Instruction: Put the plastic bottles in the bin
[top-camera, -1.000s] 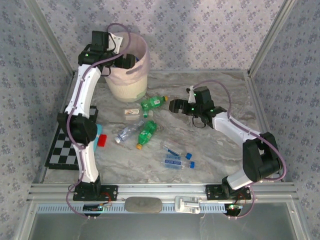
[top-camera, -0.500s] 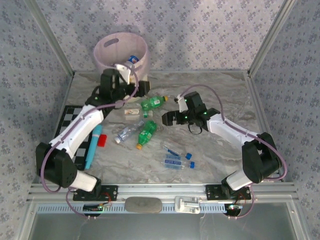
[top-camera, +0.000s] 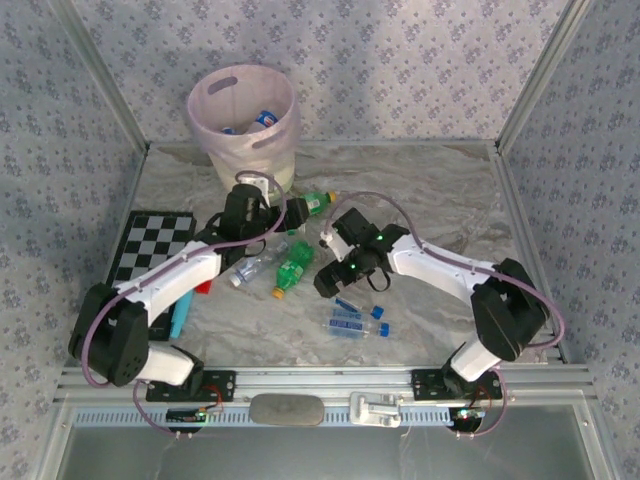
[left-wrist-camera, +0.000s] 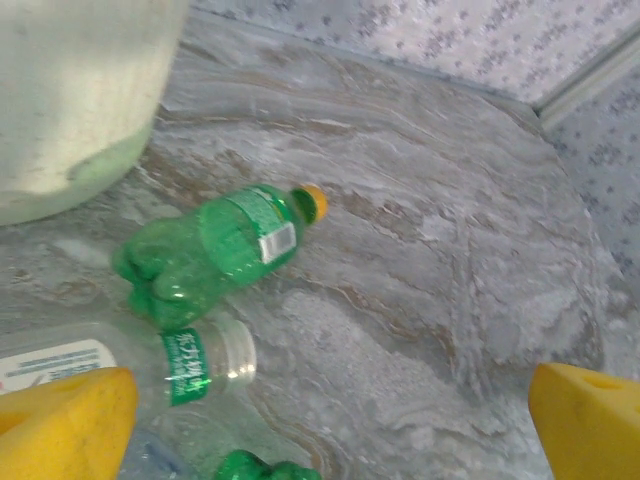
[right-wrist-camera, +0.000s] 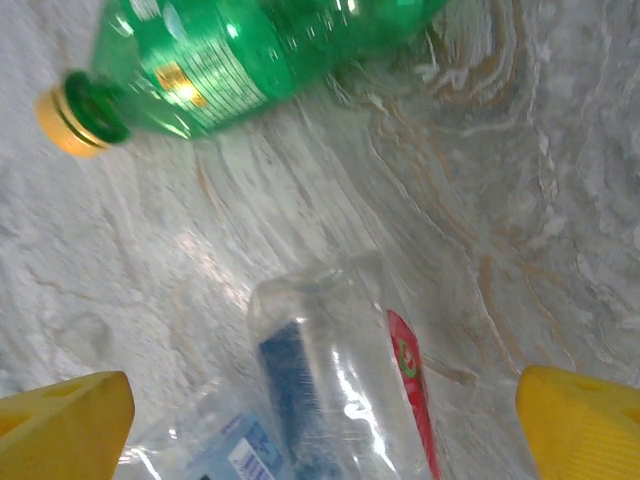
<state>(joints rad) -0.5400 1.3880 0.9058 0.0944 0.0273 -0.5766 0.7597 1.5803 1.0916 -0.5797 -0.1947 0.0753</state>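
A clear bottle (right-wrist-camera: 305, 350) with a blue label is seen lying flat on the worktop (right-wrist-camera: 480, 150). It is right under the right claw (right-wrist-camera: 320, 430), between its two yellow fingers (right-wrist-camera: 60, 425). Its long side is pointed away from the claw, so it is crossed by the line from finger to finger. This claw is held wide open and nothing is gripped. It is judged the nearer one for this bottle. Only a drop and a squeeze seem to be needed. A green bottle (right-wrist-camera: 230, 50) is seen just past it.

The left claw (left-wrist-camera: 325, 425) is held wide open too, with nothing in it. A second green bottle (left-wrist-camera: 205, 260) is found ahead of it, to its left. The bin (top-camera: 250, 160) is placed further ahead.

One second ago the left claw was held up at the bin. Now it is brought down, but still well above the worktop. The right claw is brought nearer, over the clear bottle.
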